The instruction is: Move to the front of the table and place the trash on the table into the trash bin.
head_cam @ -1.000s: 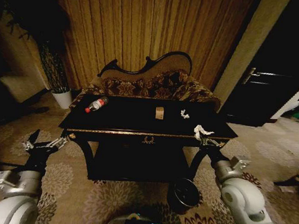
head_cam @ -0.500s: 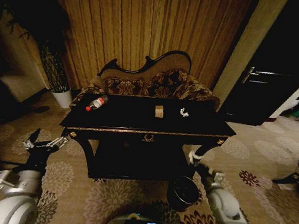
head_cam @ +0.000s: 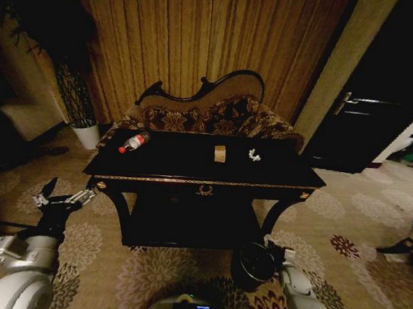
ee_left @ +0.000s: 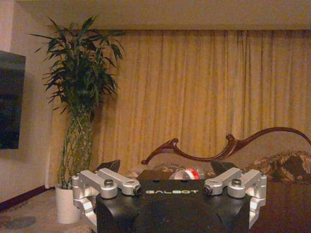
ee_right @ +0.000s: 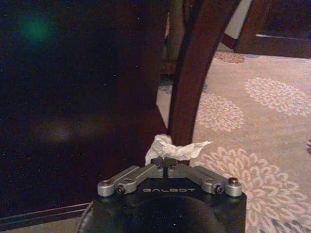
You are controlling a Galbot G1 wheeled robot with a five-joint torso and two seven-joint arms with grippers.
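From my remote station I see the table (head_cam: 191, 169) directly ahead in the head view, with the sofa (head_cam: 217, 116) and curtain (head_cam: 202, 38) behind it.

1. Right gripper (ee_right: 167, 163): low, beside the table's right front leg (ee_right: 194, 73) and just next to the bin (head_cam: 253, 265). Its fingers are pinched together on a wrapper (ee_right: 172, 148), which sticks out beyond the fingertips in the right wrist view. In the head view I see the gripper (head_cam: 273, 248) at the bin's rim on the robot's right; I cannot tell whether it is over the opening or beside it.

2. Left gripper (head_cam: 59, 201): held out to the left of the table, above the carpet (head_cam: 145, 272), holding nothing. In the left wrist view its fingers (ee_left: 104, 167) stand wide apart.

3. Remaining trash on the tabletop:
- bottle (head_cam: 133, 143), lying on its side near the far left corner; its red cap (ee_left: 190, 173) shows past the left gripper in the left wrist view;
- box (head_cam: 220, 153), upright near the middle;
- second wrapper (head_cam: 253, 156), just right of the box, apart from it.

4. Bin: standing on the carpet in front of the table's right front leg.

A potted plant (head_cam: 81, 100) stands left of the sofa.
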